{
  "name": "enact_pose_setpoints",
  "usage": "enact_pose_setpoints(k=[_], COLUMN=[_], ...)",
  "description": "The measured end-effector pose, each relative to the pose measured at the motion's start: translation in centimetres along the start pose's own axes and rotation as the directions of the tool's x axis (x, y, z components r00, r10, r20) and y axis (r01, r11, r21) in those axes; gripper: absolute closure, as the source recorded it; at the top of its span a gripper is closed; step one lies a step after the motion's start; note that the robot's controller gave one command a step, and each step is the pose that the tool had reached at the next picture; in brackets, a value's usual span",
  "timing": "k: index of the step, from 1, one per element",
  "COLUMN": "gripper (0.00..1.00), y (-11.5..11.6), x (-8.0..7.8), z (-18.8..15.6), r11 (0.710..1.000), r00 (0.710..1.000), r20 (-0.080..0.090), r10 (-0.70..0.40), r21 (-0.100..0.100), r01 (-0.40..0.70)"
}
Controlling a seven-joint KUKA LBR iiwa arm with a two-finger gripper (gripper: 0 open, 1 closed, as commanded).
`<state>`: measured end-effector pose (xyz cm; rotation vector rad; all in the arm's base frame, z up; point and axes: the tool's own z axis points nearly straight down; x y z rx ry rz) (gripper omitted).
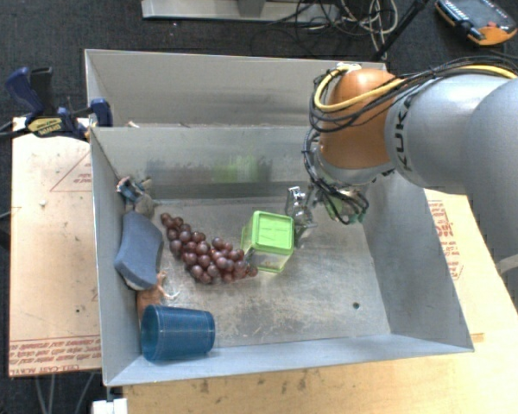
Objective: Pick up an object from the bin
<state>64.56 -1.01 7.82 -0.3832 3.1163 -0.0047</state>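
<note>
With the tool [300, 207], grip state untellable, at two o'clock of the green box [271, 234] mid-bin [328, 304], an off-centre descent could shove it into the grapes [205, 253] at eight o'clock.

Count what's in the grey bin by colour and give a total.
Green: 1, square green plastic box.
Dark red: 1, bunch of dark red grapes.
Blue: 2, round blue plastic cup on its side; flat grey-blue pad.
Total: 4, small scraps by the left wall uncounted.
</note>
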Motion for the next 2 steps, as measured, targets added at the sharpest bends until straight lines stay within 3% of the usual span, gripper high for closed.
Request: enact_pose_setpoints(k=[2], gripper=[1.0], y=[0.2], x=[0.1], z=[-3.3], r11=[1.0], r00=[1.0], r20=[-0.001], r10=[0.0], r21=[-0.004], r01=[0.0])
